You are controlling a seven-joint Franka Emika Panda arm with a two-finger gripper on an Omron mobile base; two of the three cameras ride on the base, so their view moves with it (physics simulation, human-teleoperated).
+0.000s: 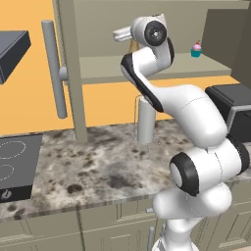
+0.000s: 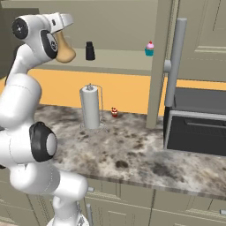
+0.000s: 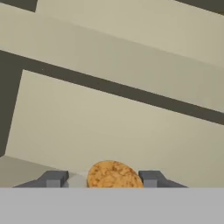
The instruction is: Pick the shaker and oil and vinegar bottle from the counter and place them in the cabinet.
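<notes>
Between the two dark fingertips [image 3: 54, 178] at the bottom of my hand view sits the rounded tan-golden body of the oil and vinegar bottle [image 3: 114, 174], so I read the tool [image 3: 102, 179] as clamped on that bottle, one fingertip on each side of it. From my right base view the bottle's bulbous base [image 2: 65, 50] pokes out just below the raised hand, level with the inner shelf of the cabinet [image 2: 119, 59] and in front of its left part. On that shelf the shaker [image 2: 90, 51] stands upright, near the bottle and to its right, and a pink-and-teal cupcake [image 2: 149, 48] sits farther right, close to the door frame. In my left base view the hand is lifted in front of the open cabinet [image 1: 98, 73], with the same cupcake [image 1: 196, 49] well apart on the shelf's right end. Down on the surface [image 2: 132, 150] a paper-towel roll [image 2: 90, 108] stands on its wire stand, with a small red item [image 2: 114, 112] just beside it; I cannot tell what that is.
</notes>
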